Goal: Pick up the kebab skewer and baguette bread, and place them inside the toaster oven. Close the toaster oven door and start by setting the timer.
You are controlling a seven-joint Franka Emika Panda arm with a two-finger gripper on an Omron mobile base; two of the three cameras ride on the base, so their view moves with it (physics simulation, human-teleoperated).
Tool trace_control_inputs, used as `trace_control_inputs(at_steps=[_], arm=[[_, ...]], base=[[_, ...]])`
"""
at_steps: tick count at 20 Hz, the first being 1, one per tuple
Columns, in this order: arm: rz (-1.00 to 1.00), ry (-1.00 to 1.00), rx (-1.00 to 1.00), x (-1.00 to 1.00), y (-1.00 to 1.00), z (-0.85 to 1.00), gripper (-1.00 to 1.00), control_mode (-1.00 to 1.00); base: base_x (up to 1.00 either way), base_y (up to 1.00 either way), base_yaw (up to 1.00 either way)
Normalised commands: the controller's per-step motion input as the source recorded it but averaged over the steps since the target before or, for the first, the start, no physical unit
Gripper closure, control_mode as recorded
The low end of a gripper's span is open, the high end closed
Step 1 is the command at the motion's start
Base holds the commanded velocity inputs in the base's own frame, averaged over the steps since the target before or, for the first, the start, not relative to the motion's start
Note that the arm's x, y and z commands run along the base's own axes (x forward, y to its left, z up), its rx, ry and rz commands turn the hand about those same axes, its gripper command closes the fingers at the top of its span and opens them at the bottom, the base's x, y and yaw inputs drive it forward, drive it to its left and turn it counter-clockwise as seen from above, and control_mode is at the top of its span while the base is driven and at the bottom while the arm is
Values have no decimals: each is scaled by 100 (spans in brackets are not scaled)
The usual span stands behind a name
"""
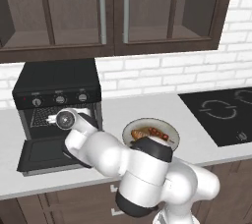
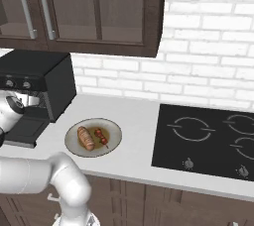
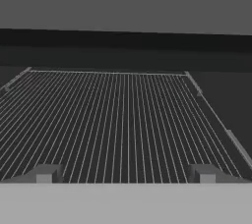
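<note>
Light grey plate (image 2: 114, 143) holds one baguette bread (image 2: 85, 138), one kebab skewer (image 2: 102, 137); gripper (image 3: 125, 174) spread wide, empty.

I can read no text, brand or number from here. The toaster oven (image 1: 57, 101) has small pale marks above its three knobs, too blurred to make out, and the cooktop (image 2: 208, 140) carries only plain ring outlines, no lettering.
</note>
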Motion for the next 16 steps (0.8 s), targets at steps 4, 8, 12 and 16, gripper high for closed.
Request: trace_control_inputs(at_steps=[4,8,12,16], arm=[[0,3,0,0,0,-29,-100,-100],[0,10,0,12,0,-9,-100,-100],[0,1,0,24,0,0,-100,-100],[0,-1,0,26,0,-1,-100,-100]], base=[[0,0,0],[0,0,0],[0,0,0],[0,0,0]])
